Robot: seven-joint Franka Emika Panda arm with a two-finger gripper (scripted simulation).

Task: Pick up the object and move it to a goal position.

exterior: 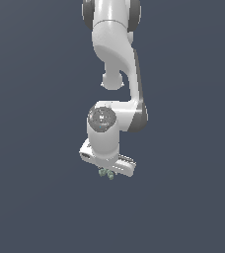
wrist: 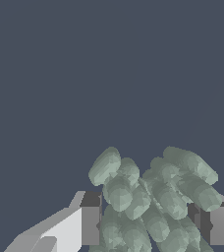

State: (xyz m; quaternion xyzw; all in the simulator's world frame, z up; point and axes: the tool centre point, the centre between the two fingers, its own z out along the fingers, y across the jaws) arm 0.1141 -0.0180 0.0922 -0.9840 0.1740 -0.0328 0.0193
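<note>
The object (wrist: 148,197) is a pale grey-green cluster of small knobby balls. In the wrist view it fills the space between my two fingers (wrist: 89,221), which press against it from both sides. In the exterior view only a few of its green balls (exterior: 106,174) peek out below the white hand. My gripper (exterior: 107,170) is shut on the object and hangs under the white arm, near the middle of the exterior view. The fingertips themselves are hidden by the hand there.
Plain dark blue-grey background surrounds the arm (exterior: 114,54) in both views. No other objects, containers or edges show. No goal marker is visible.
</note>
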